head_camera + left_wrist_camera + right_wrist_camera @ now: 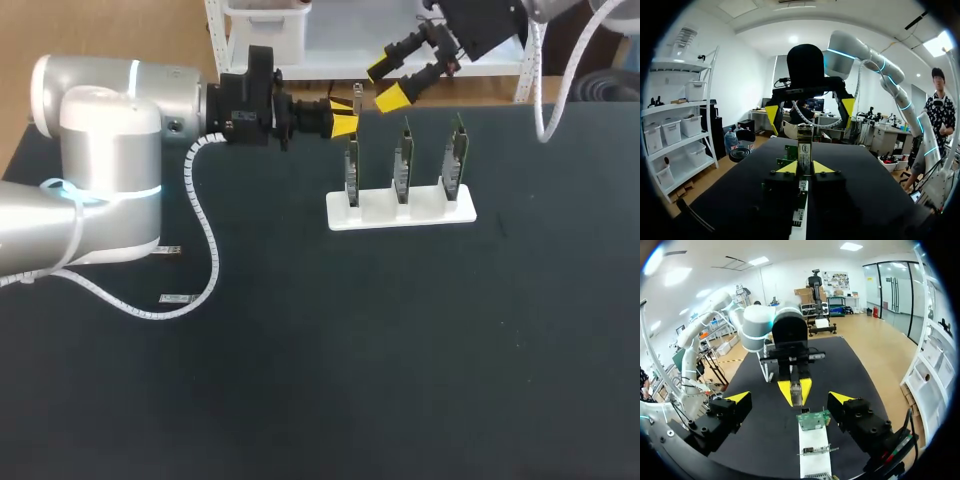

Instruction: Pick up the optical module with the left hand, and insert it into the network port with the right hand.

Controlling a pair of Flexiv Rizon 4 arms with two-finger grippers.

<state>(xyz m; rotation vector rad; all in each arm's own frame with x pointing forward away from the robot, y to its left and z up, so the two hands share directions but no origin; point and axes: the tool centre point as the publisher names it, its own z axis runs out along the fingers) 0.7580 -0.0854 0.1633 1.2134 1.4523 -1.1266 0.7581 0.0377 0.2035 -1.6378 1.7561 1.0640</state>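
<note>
In the head view, the left arm is coming in from the left side over the black table (300,350). The left gripper (346,115) is pinching the optical module (357,97) between its yellow tips, so the module is sitting in the air, off the table, just beside the top of the leftmost of three green boards (403,160). The boards are standing upright in a white holder (400,212). The right gripper (386,84) is hanging near the table's far edge, close to the module but not touching it, with its fingers spread apart.

In the left wrist view, the left gripper (805,167) is clamping the lower part of the optical module (804,145), which is sticking straight out ahead of the fingers. Beyond it, the right gripper (810,110) is facing back with its jaws wide apart, one finger to each side of the module's tip. The white holder (801,227) is lying under the left gripper.

In the right wrist view, the right gripper (790,398) is standing wide open and holding nothing. Ahead of it, between its spread fingers, the left gripper (795,389) is gripping the optical module (796,394). A green board (813,419) in the white holder (815,457) is lying below.
</note>
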